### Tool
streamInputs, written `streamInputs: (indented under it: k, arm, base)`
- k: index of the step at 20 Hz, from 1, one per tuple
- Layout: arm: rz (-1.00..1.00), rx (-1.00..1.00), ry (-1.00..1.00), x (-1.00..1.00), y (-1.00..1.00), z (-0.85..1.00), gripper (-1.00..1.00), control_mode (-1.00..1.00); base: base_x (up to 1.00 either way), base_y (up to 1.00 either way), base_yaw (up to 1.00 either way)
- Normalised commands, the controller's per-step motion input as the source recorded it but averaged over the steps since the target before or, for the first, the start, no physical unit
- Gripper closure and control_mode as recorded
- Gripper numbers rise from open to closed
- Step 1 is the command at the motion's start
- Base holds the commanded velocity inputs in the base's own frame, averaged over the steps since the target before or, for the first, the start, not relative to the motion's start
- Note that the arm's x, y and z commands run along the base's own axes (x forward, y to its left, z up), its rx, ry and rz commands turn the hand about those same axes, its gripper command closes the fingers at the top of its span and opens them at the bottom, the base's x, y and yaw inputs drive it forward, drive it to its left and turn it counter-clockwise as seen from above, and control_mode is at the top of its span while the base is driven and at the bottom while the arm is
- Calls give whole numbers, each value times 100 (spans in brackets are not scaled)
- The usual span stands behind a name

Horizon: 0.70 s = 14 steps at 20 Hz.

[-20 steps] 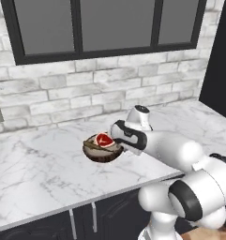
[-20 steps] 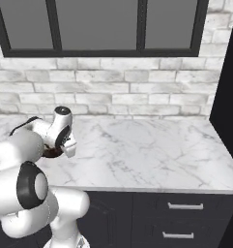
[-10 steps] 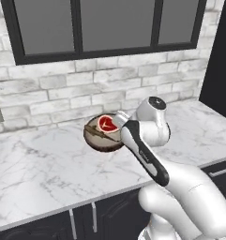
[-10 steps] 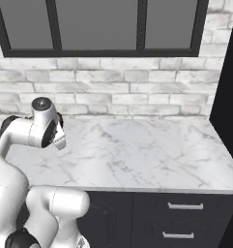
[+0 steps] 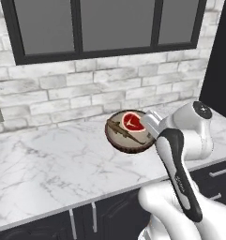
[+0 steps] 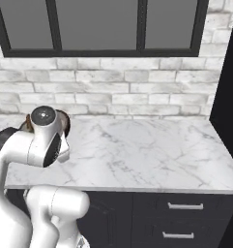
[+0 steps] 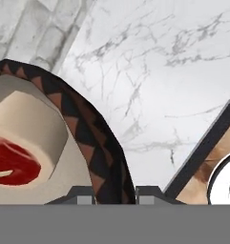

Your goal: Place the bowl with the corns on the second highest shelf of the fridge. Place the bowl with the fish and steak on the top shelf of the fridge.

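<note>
Bowl: a dark brown shallow bowl (image 5: 129, 131) is held up above the counter (image 5: 53, 164), in front of the brick wall (image 5: 63, 89), tilted toward the left base camera.
Contents: a red steak (image 5: 132, 121) with white marbling and a thin dark fish (image 5: 123, 132) are seen lying inside the bowl; in the hand view the steak (image 7: 11, 164) is seen against a pale inner floor.
Gripper: the gripper (image 7: 114, 190) is seen closed on the bowl's rim (image 7: 95, 143), one finger inside and one outside the patterned dark edge, at the bowl's right side as seen from the left base camera.
Handling, judged: the bowl is taken to be stiff and fairly light, but it is held by one edge only, so it is likely to swing or tip. The food is loose and smooth, and at this tilt it could slide out; levelling the bowl is advised before it is carried far.
Hold, judged: the rim pinch is the only practical hold on so shallow a dish; a firm, steady pinch is called for.
Counter: white veined marble, flat and bare below the bowl, with dark drawers (image 6: 181, 220) beneath it.
Room: a dark-framed window (image 6: 98, 24) is set above the brick wall; a tall dark panel (image 6: 226, 82), probably the fridge side, stands to the right of the counter.
</note>
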Motion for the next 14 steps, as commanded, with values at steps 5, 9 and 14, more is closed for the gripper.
streamInputs:
  k: [5,9,14]
  arm:
    - [-2,0,-1,-4,-2,0,100,100]
    - [0,0,0,0,0,0,100,100]
    - [0,0,0,0,0,0,100,100]
  base:
    - [-41,-19,-21]
    - [-63,-29,-64]
    - [-31,-87,-56]
